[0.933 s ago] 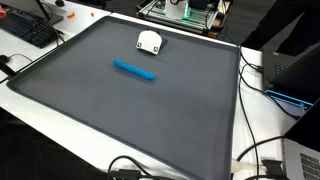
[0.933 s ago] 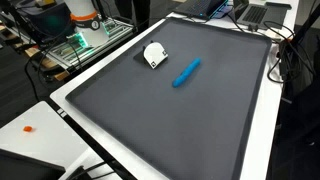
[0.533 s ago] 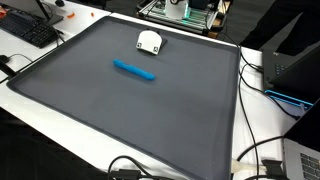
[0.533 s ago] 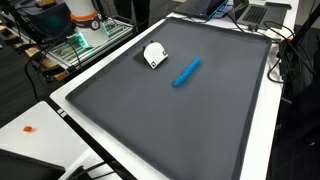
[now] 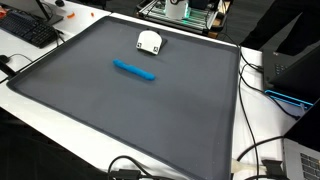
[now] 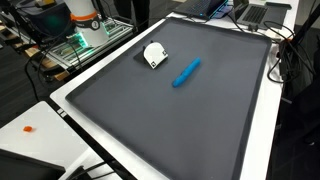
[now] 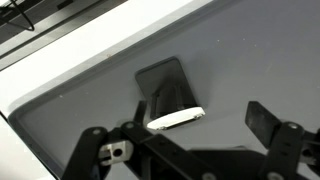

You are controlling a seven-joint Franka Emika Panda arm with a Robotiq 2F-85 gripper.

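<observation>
1. Jaws: spread wide and holding nothing. Both fingers (image 7: 282,138) show along the bottom edge of the wrist view with a clear gap between them.
2. Arm pose: the wrist hangs well above the surface (image 7: 70,70), tilted so its camera looks down and across a rounded corner of the grey mat (image 7: 260,50). Nothing touches the jaws. Only part of the arm itself is in frame in both exterior views.
3. Nearest thing: the white object (image 7: 176,120) sits in the gap between the fingers in the wrist view, down on the mat and clear of the jaws. Its pale edge runs roughly left to right there, rising slightly to the right, with a dark part just above it.
4. In both exterior views the white object (image 5: 149,42) (image 6: 154,55) rests on the mat close to one edge. I cannot tell which way it faces.
5. Blue marker (image 5: 134,70) (image 6: 186,73): it lies flat nearer the mat's middle, near the white object but not touching it. Its long axis is parallel to the mat. One end points toward the white object's side and the other away. I cannot tell which end is the cap.
</observation>
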